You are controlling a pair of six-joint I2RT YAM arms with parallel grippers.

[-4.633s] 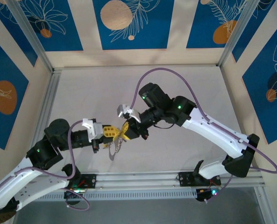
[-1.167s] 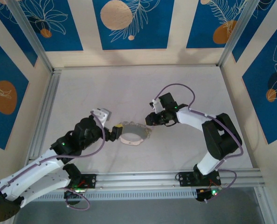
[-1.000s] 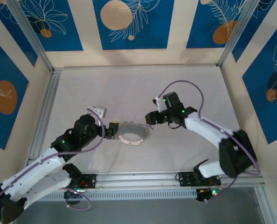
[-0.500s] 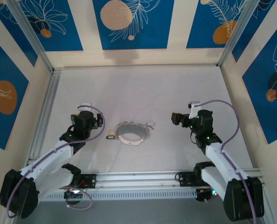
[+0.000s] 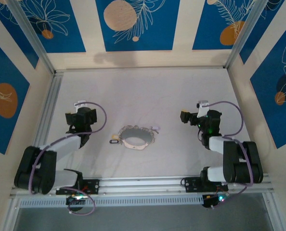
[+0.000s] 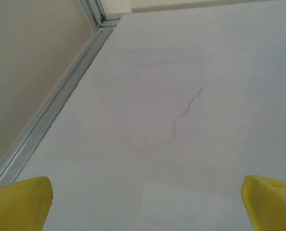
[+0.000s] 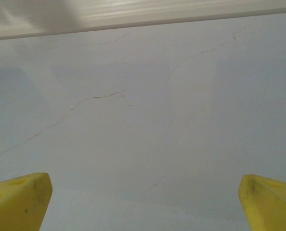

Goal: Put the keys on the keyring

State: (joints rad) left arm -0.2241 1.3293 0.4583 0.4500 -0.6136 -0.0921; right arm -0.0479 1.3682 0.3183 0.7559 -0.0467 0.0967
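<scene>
Both arms have pulled back from mid-table, left claw (image 5: 79, 117) and right claw (image 5: 185, 116) each with jaws spread wide, holding nothing. Keyring (image 5: 137, 137) lies flat on the table (image 5: 181, 86) between them, well apart from both, its long axis running roughly claw to claw. Brassy key (image 5: 114, 142) sits at the end toward the left claw, pale key (image 5: 156, 128) toward the right; whether either is threaded cannot be told.

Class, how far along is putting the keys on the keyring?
Done, apparently: the keyring lies flat, a brassy key and a pale key at its edges; threading is too small to confirm. In hand: nothing; left gripper and right gripper are open, away from it. Left: checking attachment.
</scene>
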